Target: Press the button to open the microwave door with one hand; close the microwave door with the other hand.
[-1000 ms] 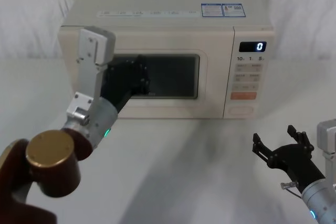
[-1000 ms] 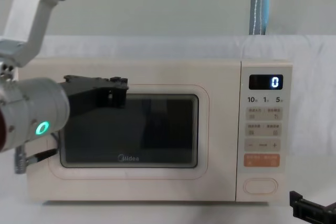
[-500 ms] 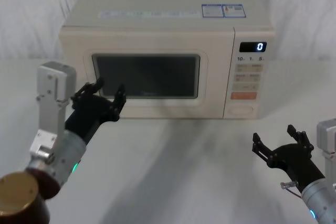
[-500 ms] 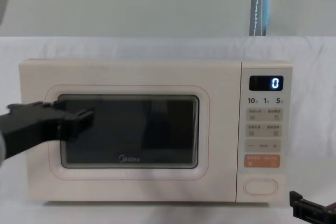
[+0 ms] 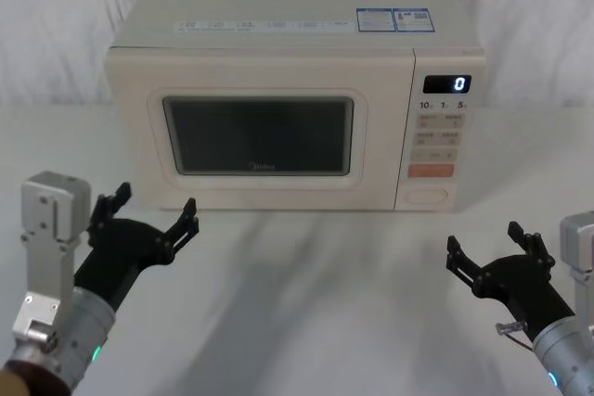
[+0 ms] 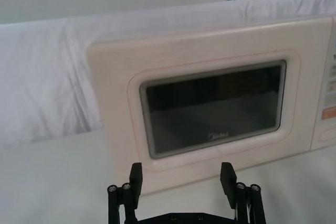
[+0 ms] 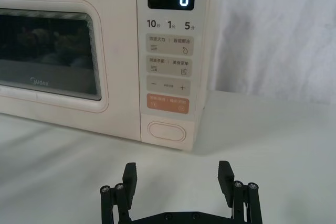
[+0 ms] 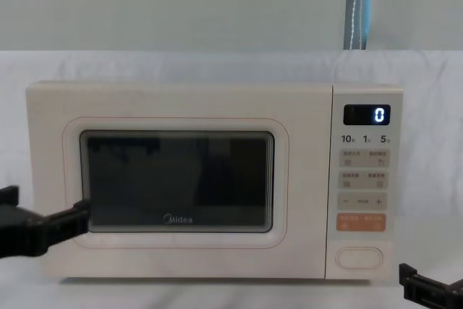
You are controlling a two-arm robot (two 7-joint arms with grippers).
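We see the microwave door [image 5: 258,139] flush with the oven front, so it reads as closed; both task halves look done, or nothing is started — we can't tell from this moment alone. The left gripper [image 5: 148,220] hangs low over the table in front of the door's left edge, fingers spread, holding nothing, clear of the door. The right gripper [image 5: 497,249] sits low on the right, in front of the control panel [image 5: 440,141] and apart from it, fingers also spread and empty.

If a press is the step in hand, we'd go with the right gripper: the button [image 7: 166,131] is straight ahead of it at the panel's bottom, under the orange key [image 7: 168,102]. We'd close the fingers first or lead with one fingertip, hit the key's centre, push square into the face, stay off the orange key, and keep the left gripper out of the door's swing.

The button's long axis runs horizontal, facing the robot. The door also lies wide, long axis left-right, window facing us.
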